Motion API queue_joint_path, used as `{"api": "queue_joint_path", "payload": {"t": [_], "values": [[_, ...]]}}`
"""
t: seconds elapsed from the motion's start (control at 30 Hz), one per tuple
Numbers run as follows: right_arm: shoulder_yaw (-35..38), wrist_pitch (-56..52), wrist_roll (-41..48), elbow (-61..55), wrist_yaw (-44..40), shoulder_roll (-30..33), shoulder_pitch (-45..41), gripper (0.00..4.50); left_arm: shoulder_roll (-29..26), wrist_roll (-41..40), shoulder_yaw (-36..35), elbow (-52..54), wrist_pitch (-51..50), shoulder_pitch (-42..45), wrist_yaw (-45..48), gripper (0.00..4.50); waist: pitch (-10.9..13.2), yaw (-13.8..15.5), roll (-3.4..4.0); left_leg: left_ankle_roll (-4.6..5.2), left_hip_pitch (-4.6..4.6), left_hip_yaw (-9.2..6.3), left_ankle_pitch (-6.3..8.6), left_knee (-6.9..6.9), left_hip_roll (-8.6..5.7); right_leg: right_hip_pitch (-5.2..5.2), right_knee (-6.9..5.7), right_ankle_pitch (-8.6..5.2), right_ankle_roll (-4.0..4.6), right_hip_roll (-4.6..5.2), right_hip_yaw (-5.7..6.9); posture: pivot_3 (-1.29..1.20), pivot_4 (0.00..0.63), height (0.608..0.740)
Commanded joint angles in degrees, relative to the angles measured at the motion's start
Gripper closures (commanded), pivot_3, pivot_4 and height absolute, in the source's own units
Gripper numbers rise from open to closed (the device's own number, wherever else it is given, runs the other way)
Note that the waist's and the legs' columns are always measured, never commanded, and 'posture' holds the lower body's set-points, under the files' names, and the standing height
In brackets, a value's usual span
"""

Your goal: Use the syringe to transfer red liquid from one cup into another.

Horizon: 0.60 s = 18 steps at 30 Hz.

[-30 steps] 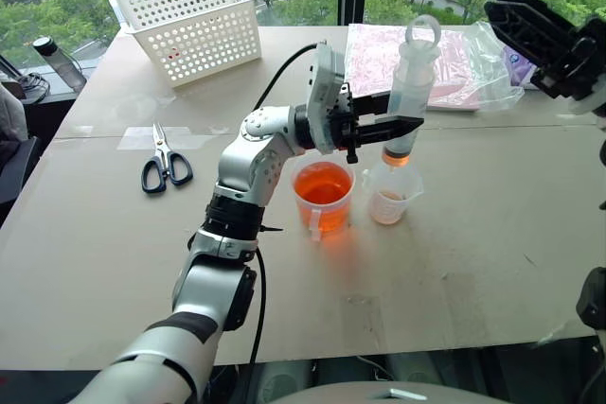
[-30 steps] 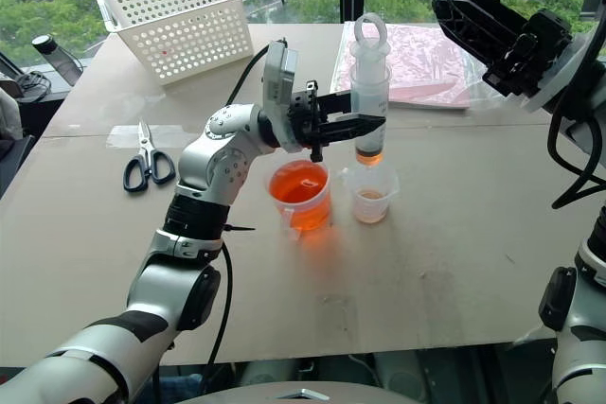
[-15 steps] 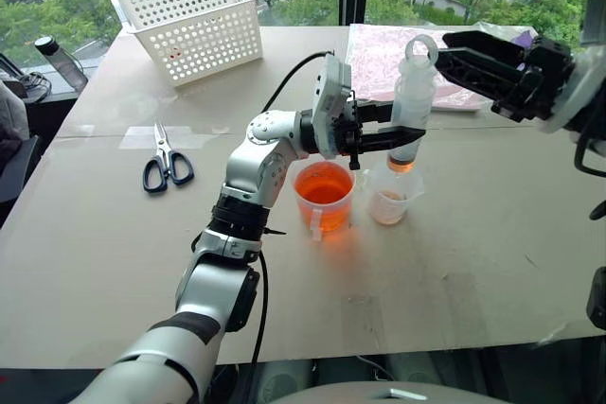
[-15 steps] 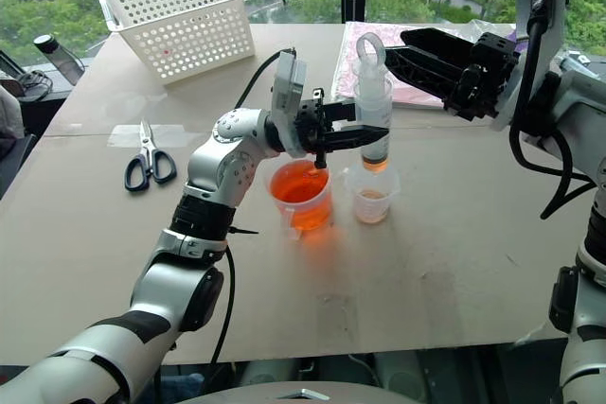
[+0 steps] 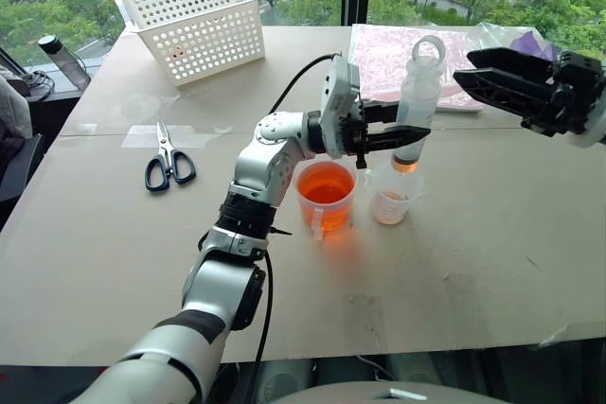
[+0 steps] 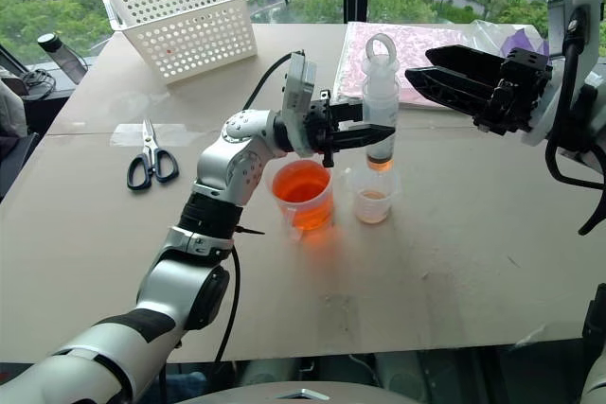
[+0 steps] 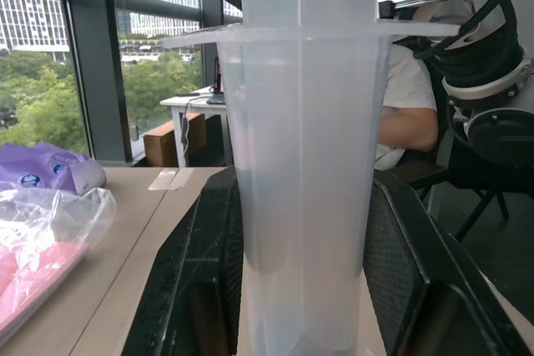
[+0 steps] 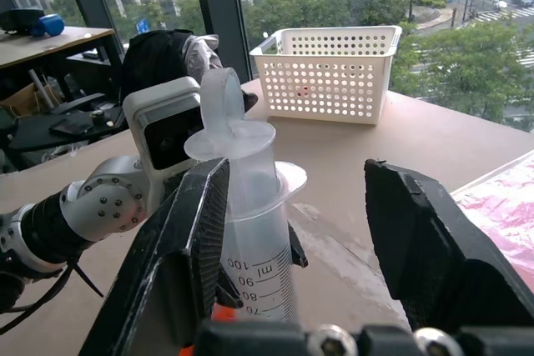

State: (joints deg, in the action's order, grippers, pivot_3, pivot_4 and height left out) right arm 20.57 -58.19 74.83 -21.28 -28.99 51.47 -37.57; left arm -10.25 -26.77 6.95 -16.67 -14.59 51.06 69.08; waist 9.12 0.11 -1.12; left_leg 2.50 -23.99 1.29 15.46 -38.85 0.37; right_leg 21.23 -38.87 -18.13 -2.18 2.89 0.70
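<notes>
The syringe (image 6: 381, 101) is light, stiff, slippery plastic, held upright by its barrel in the closed left tool (image 6: 365, 137), tip over the small cup (image 6: 371, 202). The plunger ring is probably the next hold. The right tool (image 6: 423, 79) waits half-open beside it. The orange-red cup (image 6: 303, 194) stands under the left tool; basket (image 6: 180, 18) and scissors (image 6: 147, 157) lie well apart on the counter (image 6: 426, 272).

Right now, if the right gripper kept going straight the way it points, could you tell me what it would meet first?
Most likely the syringe: the right gripper, jaws open, points at its plunger top, which the right wrist view shows between the fingers. The left gripper holds the barrel upright over the smaller cup. Depth is uncertain.
</notes>
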Motion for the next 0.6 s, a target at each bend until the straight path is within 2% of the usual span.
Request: {"api": "queue_joint_path", "payload": {"t": [0.03, 0.2, 0.37, 0.47, 0.57, 0.6], "values": [[0.6, 0.9, 3.8, -3.0, 2.2, -0.7, -2.1, 1.77, 0.5, 0.4, 0.0, -0.1, 1.4, 1.7, 0.8, 3.12, 0.0, 0.0, 0.00, 0.00, 0.00, 0.00, 0.00, 0.00, 0.00, 0.00, 0.00, 0.00, 0.00, 0.00, 0.00, 0.00, 0.150, 0.740], [-3.3, 1.3, 2.2, -2.7, 9.7, -4.1, -5.5, 1.77, 1.2, 1.1, 0.3, -1.3, 2.1, 2.1, 1.2, 3.12, 0.0, -0.2, 0.00, 0.00, 0.00, 0.00, 0.00, -0.04, 0.00, 0.00, -0.01, 0.00, 0.00, 0.00, 0.00, 0.00, 0.150, 0.740], [-4.0, 1.0, 3.7, -3.4, 11.4, -5.1, -6.2, 1.77, 1.5, 1.4, 0.2, -1.7, 2.3, 2.2, 1.5, 3.12, 0.0, 0.2, 0.00, 0.00, -0.04, -0.01, 0.00, -0.06, 0.00, 0.00, 0.01, 0.00, 0.00, 0.01, 0.02, 0.00, 0.150, 0.740], [-4.5, 0.4, 3.5, -3.3, 12.1, -4.7, -6.2, 2.62, 1.6, 1.7, 0.1, -1.7, 2.5, 2.3, 1.5, 3.12, 0.0, 0.4, 0.00, 0.00, -0.04, -0.01, 0.00, -0.06, 0.00, 0.00, 0.00, 0.00, 0.00, 0.00, 0.02, 0.00, 0.150, 0.740], [-4.4, 0.2, 3.0, -2.9, 11.9, -4.4, -5.8, 4.10, 1.8, 1.6, 0.0, -1.4, 2.4, 2.3, 1.5, 3.12, 0.0, 0.5, 0.00, 0.00, -0.04, -0.01, 0.00, -0.06, 0.00, 0.01, 0.01, 0.00, 0.00, 0.00, 0.03, 0.00, 0.150, 0.740], [-4.4, 0.1, 3.0, -3.0, 11.6, -4.1, -5.6, 4.42, 1.8, 1.6, 0.0, -1.3, 2.4, 2.2, 1.4, 3.12, 0.0, 0.6, 0.00, 0.00, -0.04, -0.02, 0.00, -0.07, 0.00, 0.01, 0.00, 0.00, 0.00, 0.00, 0.03, 0.00, 0.150, 0.740]]}}
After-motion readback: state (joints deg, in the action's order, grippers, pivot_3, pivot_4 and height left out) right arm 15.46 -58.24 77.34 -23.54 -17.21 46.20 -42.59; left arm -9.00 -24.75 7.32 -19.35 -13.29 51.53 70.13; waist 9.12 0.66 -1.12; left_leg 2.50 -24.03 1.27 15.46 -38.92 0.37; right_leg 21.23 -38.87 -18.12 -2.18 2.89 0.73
